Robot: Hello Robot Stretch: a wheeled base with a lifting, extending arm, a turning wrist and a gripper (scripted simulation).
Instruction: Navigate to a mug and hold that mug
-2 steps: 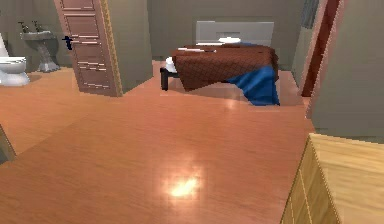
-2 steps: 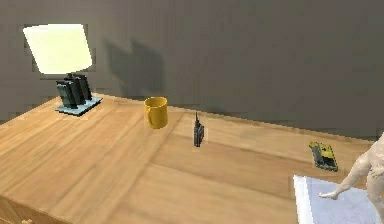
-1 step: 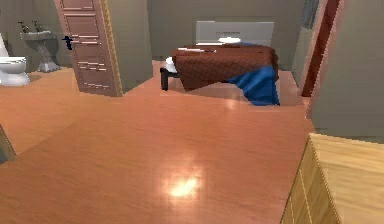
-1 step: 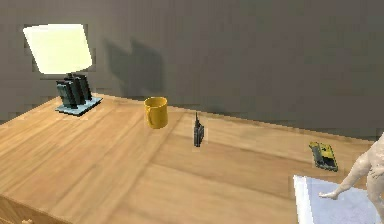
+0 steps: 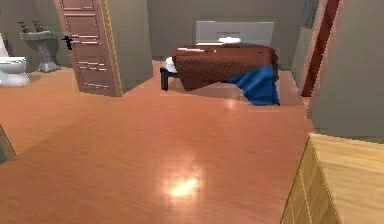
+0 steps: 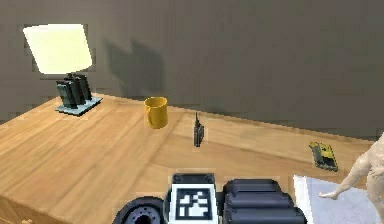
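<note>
A yellow mug [image 6: 155,112] stands upright on a wooden tabletop [image 6: 90,160], a little left of the middle in the arm side view. At that view's bottom edge a white square with black marks [image 6: 195,203] sits among dark arm parts. The gripper's dark body [image 6: 145,212] lies just left of the square, nearer than the mug. Its far end is cut off by the bottom edge, so I cannot tell whether it holds anything.
On the tabletop stand a lamp [image 6: 66,68] at the left, a small dark thing [image 6: 199,130] beside the mug, and a small object [image 6: 323,154] at the right. The forward view has a bed [image 5: 222,68], an open door [image 5: 88,45], a toilet [image 5: 12,68] and a wooden top [image 5: 345,180].
</note>
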